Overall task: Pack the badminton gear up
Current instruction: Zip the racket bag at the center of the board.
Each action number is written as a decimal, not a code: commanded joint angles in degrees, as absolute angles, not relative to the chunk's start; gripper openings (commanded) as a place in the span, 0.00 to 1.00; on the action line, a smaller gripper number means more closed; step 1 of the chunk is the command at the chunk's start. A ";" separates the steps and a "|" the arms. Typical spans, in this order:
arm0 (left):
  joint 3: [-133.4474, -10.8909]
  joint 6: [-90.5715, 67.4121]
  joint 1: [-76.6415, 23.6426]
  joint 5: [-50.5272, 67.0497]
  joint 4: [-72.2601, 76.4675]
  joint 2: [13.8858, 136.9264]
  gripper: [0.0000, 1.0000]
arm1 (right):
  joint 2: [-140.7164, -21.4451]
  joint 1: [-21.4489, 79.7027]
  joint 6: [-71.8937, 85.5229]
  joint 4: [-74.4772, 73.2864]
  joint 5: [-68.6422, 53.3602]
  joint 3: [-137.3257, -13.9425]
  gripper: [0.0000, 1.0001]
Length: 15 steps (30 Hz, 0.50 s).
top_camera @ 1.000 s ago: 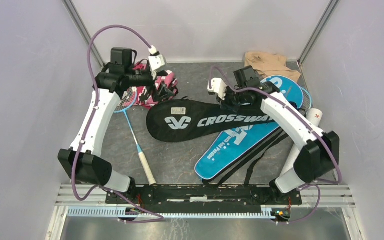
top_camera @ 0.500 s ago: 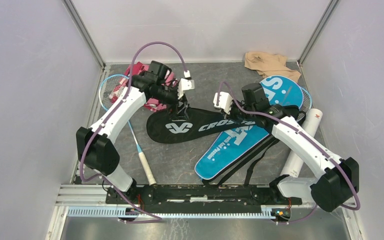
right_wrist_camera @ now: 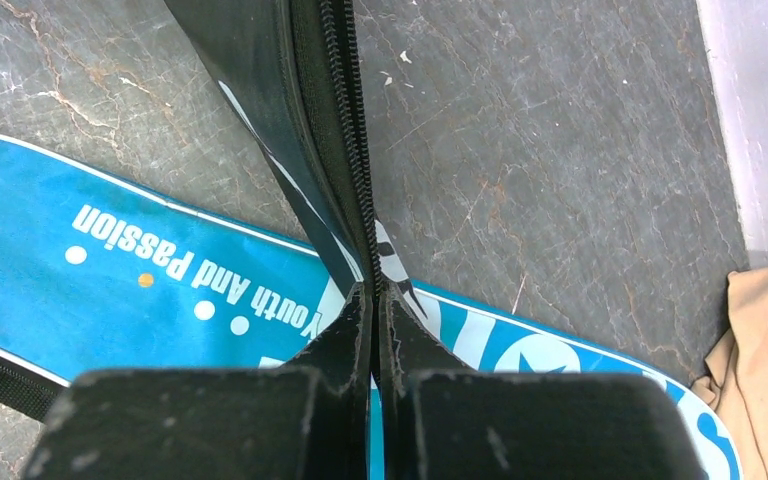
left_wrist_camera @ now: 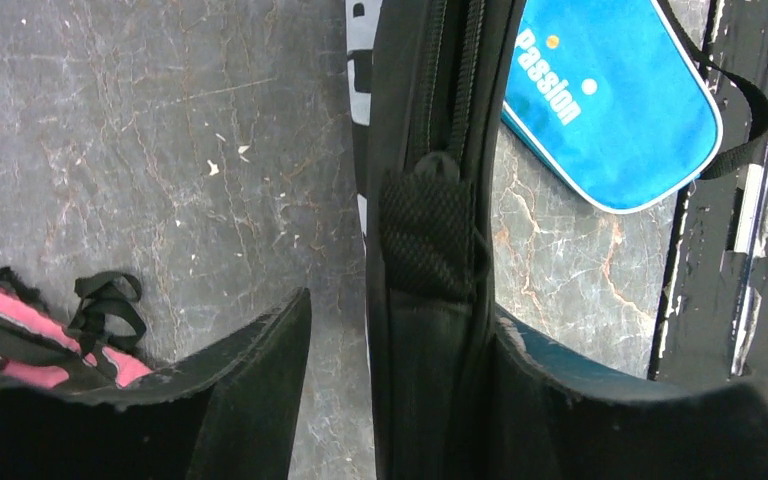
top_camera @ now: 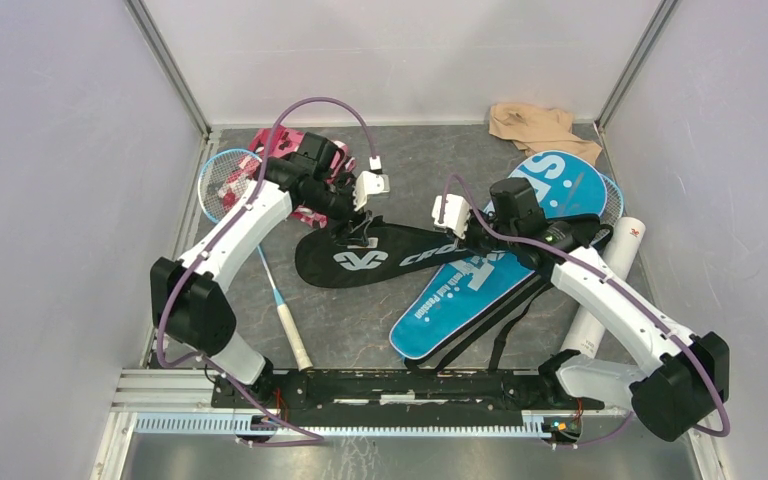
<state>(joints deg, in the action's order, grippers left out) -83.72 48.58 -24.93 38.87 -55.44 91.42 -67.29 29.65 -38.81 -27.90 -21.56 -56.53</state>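
The black "CROSSWAY" cover (top_camera: 380,258) is held up on edge mid-table, partly over the blue "SPORT" cover (top_camera: 465,295). My left gripper (top_camera: 358,235) is down at its wide end. In the left wrist view the jaws (left_wrist_camera: 400,310) are open astride the black cover's zipped edge (left_wrist_camera: 430,200), which touches the right finger, with a gap at the left finger. My right gripper (top_camera: 468,243) is shut on the cover's zipper edge (right_wrist_camera: 345,150), fingers (right_wrist_camera: 375,290) pinched together over the blue cover (right_wrist_camera: 160,270). A thin-framed racket (top_camera: 225,180) lies at the left. A white tube (top_camera: 605,290) lies at the right.
Pink camouflage cloth (top_camera: 280,145) lies at the back left, behind my left arm, and shows in the left wrist view (left_wrist_camera: 20,320). Beige cloth (top_camera: 535,125) sits in the back right corner. Black straps (top_camera: 505,330) trail from the blue cover toward the front rail.
My left arm swung from the pink cloth to the black cover's wide end and its jaws narrowed around the edge. The right gripper, still shut, shifted slightly with the cover.
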 commanded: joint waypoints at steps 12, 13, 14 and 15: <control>-75.48 54.23 -23.54 41.56 -55.09 81.58 0.24 | -67.86 29.66 -37.12 -31.42 -26.61 -60.42 0.18; -74.57 54.11 -24.01 40.81 -53.21 80.86 0.18 | -68.29 29.62 -36.23 -31.07 -28.05 -61.45 0.26; -73.51 53.81 -24.52 39.92 -51.55 79.99 0.12 | -68.90 29.68 -35.45 -30.83 -29.25 -62.38 0.35; -72.53 53.41 -25.13 39.32 -49.70 79.15 0.07 | -69.62 29.67 -34.44 -30.53 -30.74 -63.64 0.45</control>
